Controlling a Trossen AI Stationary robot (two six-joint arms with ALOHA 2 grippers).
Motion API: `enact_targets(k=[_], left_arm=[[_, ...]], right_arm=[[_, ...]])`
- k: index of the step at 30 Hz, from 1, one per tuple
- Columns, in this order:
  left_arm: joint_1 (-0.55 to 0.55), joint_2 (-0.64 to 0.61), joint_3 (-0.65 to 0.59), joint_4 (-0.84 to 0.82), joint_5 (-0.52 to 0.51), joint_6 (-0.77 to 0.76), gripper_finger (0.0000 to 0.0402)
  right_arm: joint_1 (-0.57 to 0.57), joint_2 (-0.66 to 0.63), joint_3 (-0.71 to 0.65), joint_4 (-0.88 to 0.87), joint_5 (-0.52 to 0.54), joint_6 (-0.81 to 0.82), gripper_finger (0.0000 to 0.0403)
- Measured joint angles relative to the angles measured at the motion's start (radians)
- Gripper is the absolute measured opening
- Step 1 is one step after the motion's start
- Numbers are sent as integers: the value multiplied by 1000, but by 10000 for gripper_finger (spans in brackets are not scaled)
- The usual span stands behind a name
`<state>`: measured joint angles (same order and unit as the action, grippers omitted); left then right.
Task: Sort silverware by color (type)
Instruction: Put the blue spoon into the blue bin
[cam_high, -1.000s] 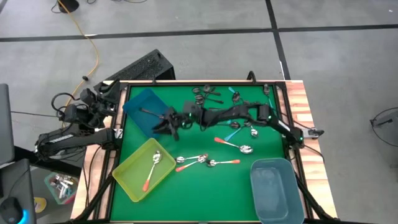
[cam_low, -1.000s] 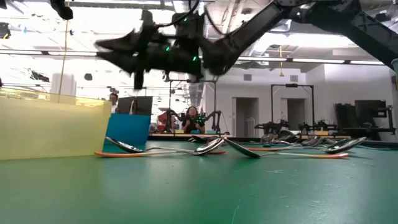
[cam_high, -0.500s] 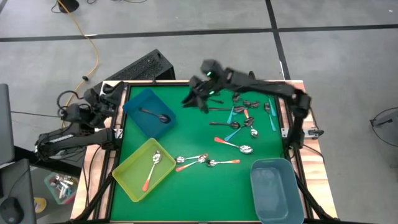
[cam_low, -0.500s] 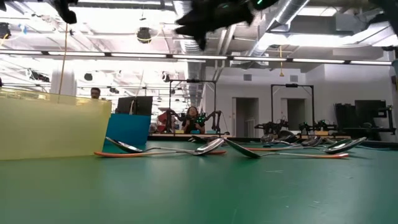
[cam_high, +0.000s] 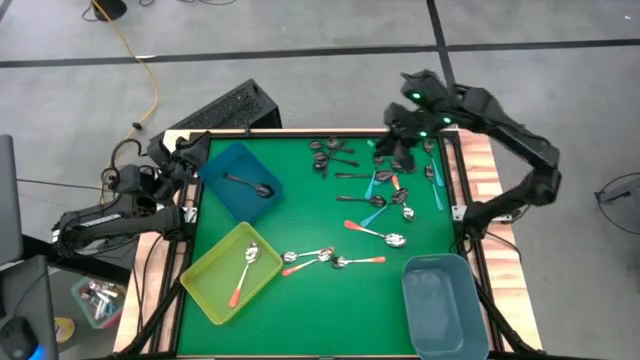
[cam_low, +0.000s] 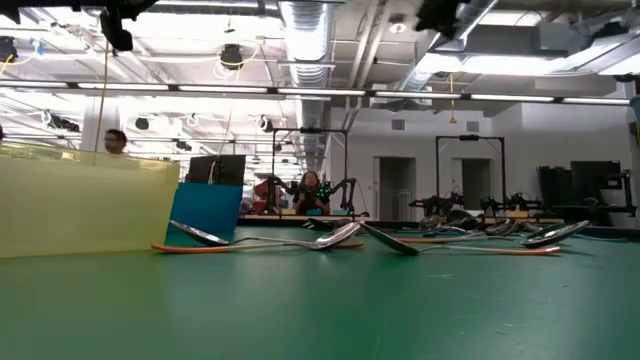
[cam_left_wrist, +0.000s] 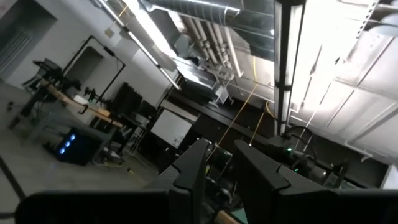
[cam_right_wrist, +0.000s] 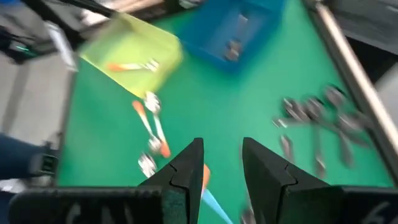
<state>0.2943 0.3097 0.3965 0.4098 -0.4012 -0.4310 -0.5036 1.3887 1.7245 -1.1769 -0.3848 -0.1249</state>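
Note:
My right gripper (cam_high: 398, 150) hangs open and empty high over the table's far right part, above a scatter of spoons. Dark grey spoons (cam_high: 331, 152) lie at the far edge. Teal-handled spoons (cam_high: 375, 186) and orange-handled spoons (cam_high: 372, 232) lie nearer the middle, and more orange-handled ones (cam_high: 312, 257) lie by the yellow bin. The right wrist view (cam_right_wrist: 217, 165) looks down on the dark spoons (cam_right_wrist: 317, 124) and the orange ones (cam_right_wrist: 152, 124). One dark spoon (cam_high: 251, 185) lies in the blue bin (cam_high: 222, 166). An orange-handled spoon (cam_high: 245, 270) lies in the yellow bin (cam_high: 213, 287). My left gripper (cam_left_wrist: 217, 168) waits off the table's left edge, open, pointing up at the ceiling.
A grey-blue bin (cam_high: 445, 305) stands at the near right corner. Green table surface lies bare along the near edge between the yellow and grey-blue bins. A raised wooden rim (cam_high: 480, 170) borders the table. A black box-like case lies beyond the far left corner. People show in the room behind.
My right gripper has risen from beside the blue bin and swung toward the table's far right, over the spoon scatter. The dark spoon stays lying in the blue bin. The other spoons have not moved.

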Motion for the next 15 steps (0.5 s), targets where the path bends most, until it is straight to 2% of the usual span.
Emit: enact_targets(k=[4,9,15], left_arm=[[0,15,0,-19,6,-4,69],[0,37,0,-67,54,-39,69],[0,80,0,-143,91,-119,69]], right_arm=[[24,-43,-1,-175,142,20,123],[75,-62,-2,-382,227,92,123],[110,-159,-91,-389,335,180,134]])
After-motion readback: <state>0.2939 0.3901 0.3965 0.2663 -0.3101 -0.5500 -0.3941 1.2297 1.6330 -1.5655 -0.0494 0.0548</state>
